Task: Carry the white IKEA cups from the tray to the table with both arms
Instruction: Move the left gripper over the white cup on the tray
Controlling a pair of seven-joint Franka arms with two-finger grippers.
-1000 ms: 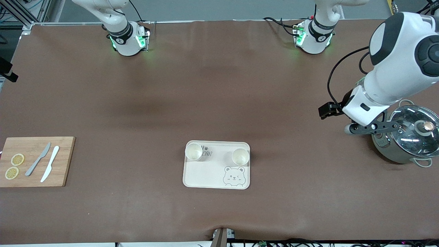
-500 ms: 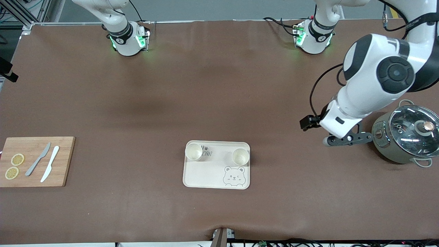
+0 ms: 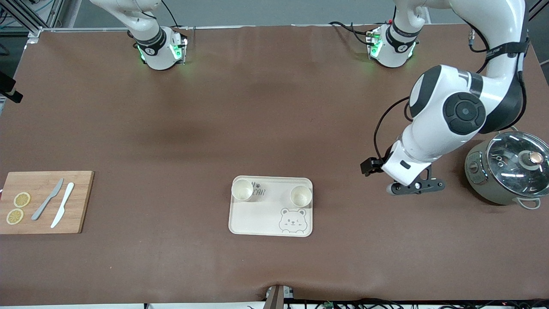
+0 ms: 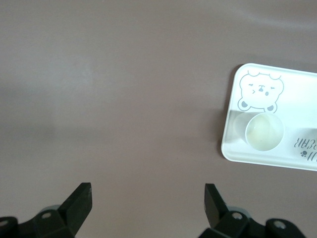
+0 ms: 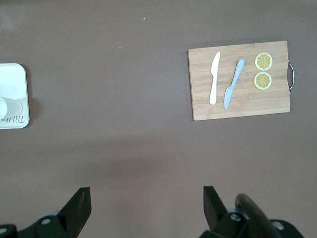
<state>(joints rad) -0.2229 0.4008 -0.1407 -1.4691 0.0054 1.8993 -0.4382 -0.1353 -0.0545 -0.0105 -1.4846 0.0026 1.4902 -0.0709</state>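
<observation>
While both round, cream-white cups [image 3: 242, 190] [image 3: 300, 196] sit on the matte bear tray [image 3: 257, 219], left gripper [image 3: 415, 187] hovers over brown worktop [image 3: 274, 128] between tray and lidded pot [image 3: 508, 171], jaws spread, right gripper [image 5: 143, 208] high over the worktop, jaws spread.

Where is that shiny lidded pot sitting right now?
In the front view, the pot stands on the table at the left arm's end, beside the left hand and apart from the bear tray.
</observation>
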